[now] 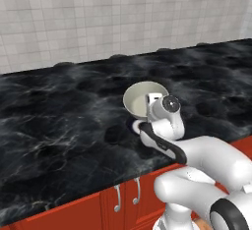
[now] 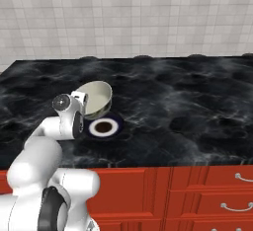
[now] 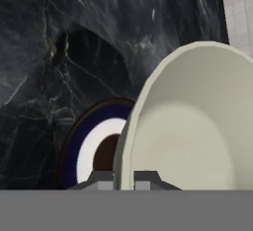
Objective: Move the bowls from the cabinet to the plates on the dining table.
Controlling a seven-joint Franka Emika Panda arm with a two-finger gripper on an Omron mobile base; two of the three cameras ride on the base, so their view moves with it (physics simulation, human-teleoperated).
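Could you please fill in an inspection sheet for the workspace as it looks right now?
Surface: black marble-look table with white veins, red fronts with silver handles below.
Job's things: cream bowl held tilted above the plate, not yet set down; the plate has a dark rim, white ring and brown centre.
Clutter: nothing seen.
Grippers: hand shut on the bowl's rim, one finger inside and one outside.
Cables: nothing seen.
Surroundings: pale tiled wall behind the table.
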